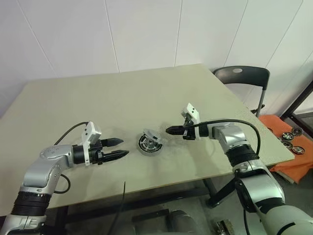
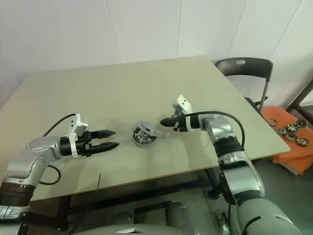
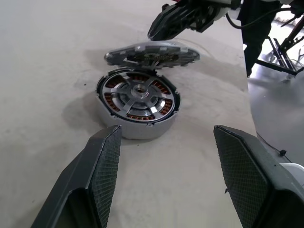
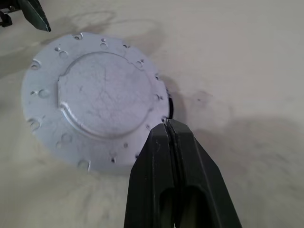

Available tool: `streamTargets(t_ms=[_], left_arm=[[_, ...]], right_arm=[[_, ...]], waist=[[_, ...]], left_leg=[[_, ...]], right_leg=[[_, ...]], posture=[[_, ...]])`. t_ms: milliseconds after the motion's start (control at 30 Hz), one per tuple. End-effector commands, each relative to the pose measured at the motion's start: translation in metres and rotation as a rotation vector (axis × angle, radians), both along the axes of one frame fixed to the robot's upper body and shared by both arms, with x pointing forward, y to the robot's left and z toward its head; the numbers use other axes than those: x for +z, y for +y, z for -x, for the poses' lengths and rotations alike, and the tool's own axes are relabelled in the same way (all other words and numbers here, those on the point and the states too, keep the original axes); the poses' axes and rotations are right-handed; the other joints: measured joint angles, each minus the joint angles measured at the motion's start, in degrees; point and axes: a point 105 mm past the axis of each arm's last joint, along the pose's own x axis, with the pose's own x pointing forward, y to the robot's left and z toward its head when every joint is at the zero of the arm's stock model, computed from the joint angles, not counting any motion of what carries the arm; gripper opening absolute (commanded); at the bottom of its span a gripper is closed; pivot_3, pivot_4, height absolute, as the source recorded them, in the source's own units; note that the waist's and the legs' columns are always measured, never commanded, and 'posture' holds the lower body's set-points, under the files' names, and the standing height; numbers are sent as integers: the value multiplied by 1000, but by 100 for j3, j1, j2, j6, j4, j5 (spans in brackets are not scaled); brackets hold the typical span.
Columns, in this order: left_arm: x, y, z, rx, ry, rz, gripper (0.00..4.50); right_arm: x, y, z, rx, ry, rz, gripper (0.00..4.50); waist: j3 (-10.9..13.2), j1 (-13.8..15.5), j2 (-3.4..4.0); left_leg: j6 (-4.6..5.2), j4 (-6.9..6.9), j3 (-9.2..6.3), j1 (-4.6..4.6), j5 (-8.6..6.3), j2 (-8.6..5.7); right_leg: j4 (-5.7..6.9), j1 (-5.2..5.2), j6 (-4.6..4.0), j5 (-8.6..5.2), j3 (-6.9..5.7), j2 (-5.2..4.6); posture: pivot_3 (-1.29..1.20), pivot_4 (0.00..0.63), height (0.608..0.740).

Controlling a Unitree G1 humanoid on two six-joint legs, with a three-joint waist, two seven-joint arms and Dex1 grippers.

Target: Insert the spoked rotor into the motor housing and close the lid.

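Black fingers of my left gripper (image 1: 119, 148) stand wide apart, holding nothing, aimed at the motor.

Copper-wound round motor housing (image 3: 137, 102) sits mid-table, spoked rotor (image 3: 138, 92) seated inside; silver-grey disc lid (image 4: 95, 111) leans tilted on its rim. My right gripper (image 1: 169, 130), pinched closed and empty, is beside the lid.

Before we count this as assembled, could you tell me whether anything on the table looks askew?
Yes: the lid sits tilted, propped on the far edge of the motor housing instead of flat, leaving the spoked rotor and windings uncovered.
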Motion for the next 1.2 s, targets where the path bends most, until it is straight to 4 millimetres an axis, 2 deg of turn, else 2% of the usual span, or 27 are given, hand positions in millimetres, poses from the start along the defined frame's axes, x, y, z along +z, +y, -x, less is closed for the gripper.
streamTargets(t_ms=[33,367,633,867,1200], left_arm=[[9,-1,1,-3,-34,5,3285],[10,1,3,0,-29,12,3285],[12,-1,3,-15,-24,14,3285],[13,-1,2,-11,-29,10,3285],[13,-3,2,-1,-34,16,3285]], right_arm=[[17,4,-3,32,-49,-15,27],[14,14,13,169,-24,9,27],[16,24,11,185,-42,9,27],[8,37,13,208,-48,19,27],[1,45,15,230,-54,47,27]], waist=[[0,25,0],[0,14,0],[0,14,0],[0,10,0],[0,13,-1]], left_leg=[[0,-1,-1,-2,0,0],[0,0,-1,4,0,0],[0,-1,-2,3,0,0],[0,-1,-2,4,0,0],[0,0,-3,3,0,0]], right_leg=[[-5,0,-2,2,-1,-1],[2,1,-1,-6,-2,-1],[1,1,-2,-4,-2,-1],[3,1,-1,-4,-2,0],[2,1,-2,0,-2,-1]], posture=[[0,0,740],[0,0,740],[0,0,740],[0,0,740],[0,0,740]])
